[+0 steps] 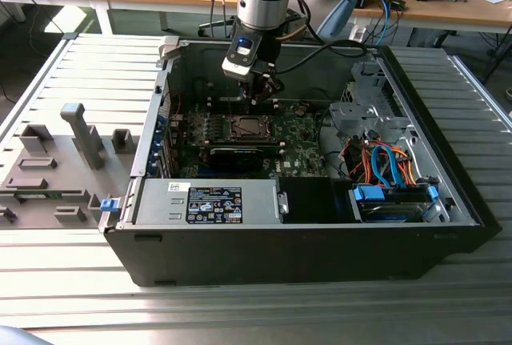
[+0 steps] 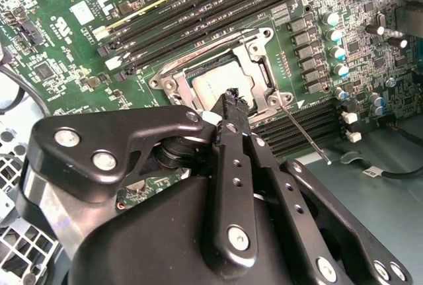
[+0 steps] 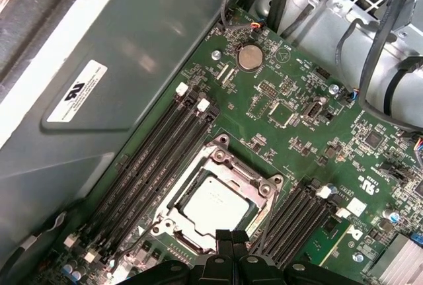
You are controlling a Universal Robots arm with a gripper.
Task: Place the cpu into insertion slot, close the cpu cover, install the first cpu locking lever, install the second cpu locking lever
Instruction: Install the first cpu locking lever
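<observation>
The cpu, a silver-grey square, lies flat in the insertion slot on the green board. The silvery cpu cover lies down around it, and the chip's top shows through the window. In the second wrist view the cpu sits under the cover, and a thin locking lever sticks out beside the socket. My gripper hangs just above the socket's edge, fingers together with nothing between them. In the exterior view the gripper stands inside the open case, above the socket.
The black computer case lies open on a slatted metal table. Long black memory slots flank the socket. A black expansion card lies in front of it. Coloured cables fill the exterior view's right. A grey fixture stands outside, left.
</observation>
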